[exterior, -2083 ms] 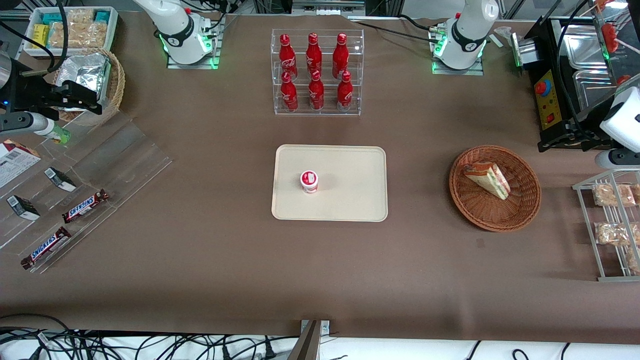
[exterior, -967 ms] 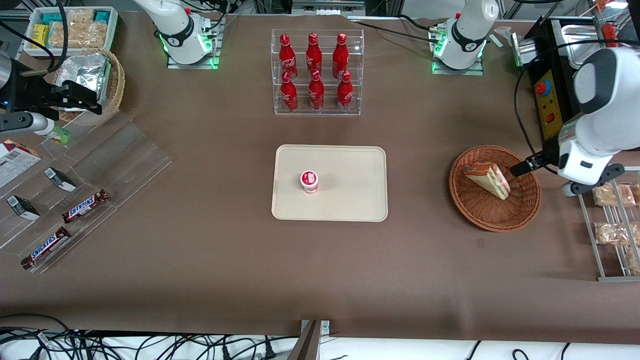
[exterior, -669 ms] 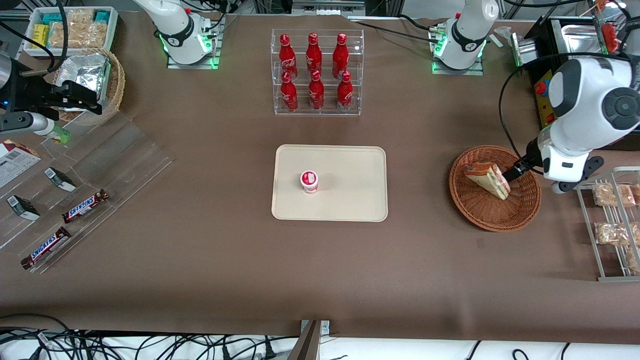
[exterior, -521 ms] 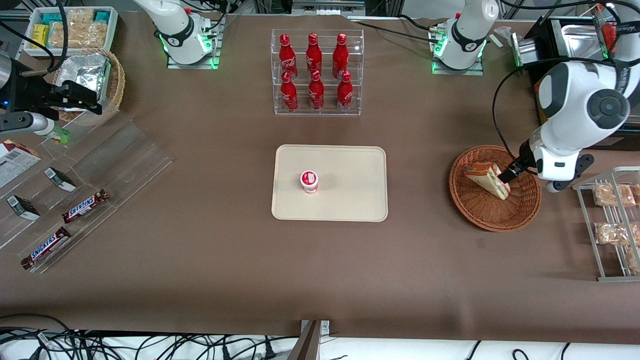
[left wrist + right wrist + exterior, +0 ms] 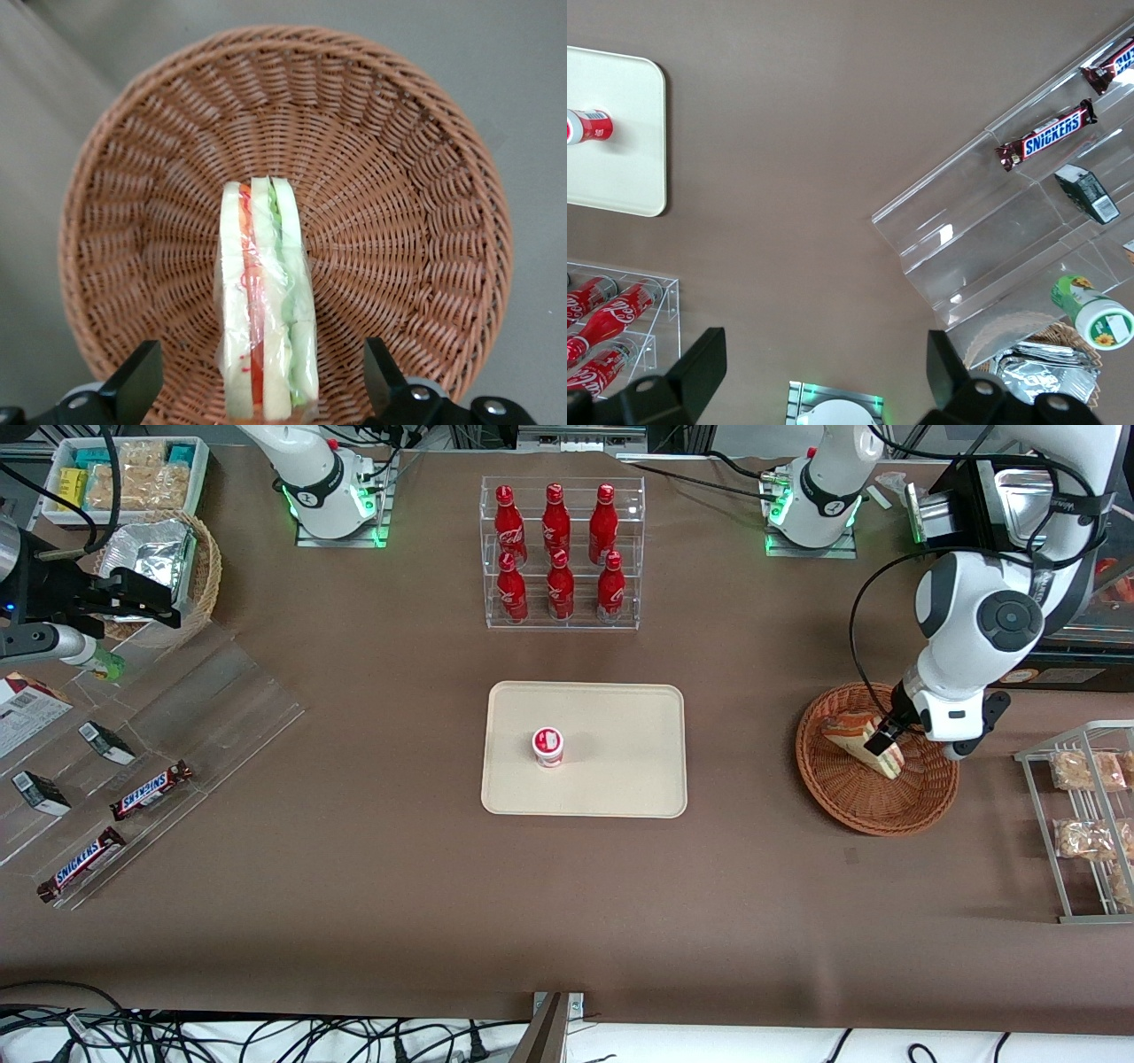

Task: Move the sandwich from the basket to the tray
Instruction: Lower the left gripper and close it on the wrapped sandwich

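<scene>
While above the sandwich (image 5: 264, 305) in the basket (image 5: 425, 150), end effector (image 5: 261, 390) spread wide.

Sandwich (image 5: 858, 735) lies in the basket (image 5: 873, 806), toward the working arm's end of the table (image 5: 372, 903). Gripper (image 5: 884, 737) hangs just above it, fingers spread. Tray (image 5: 620, 779) sits mid-table, a cup (image 5: 548, 746) on it.

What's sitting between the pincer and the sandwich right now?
Nothing visible. The open pincer hangs over the basket, its fingers either side of the sandwich, with only clear gaps between.
</scene>
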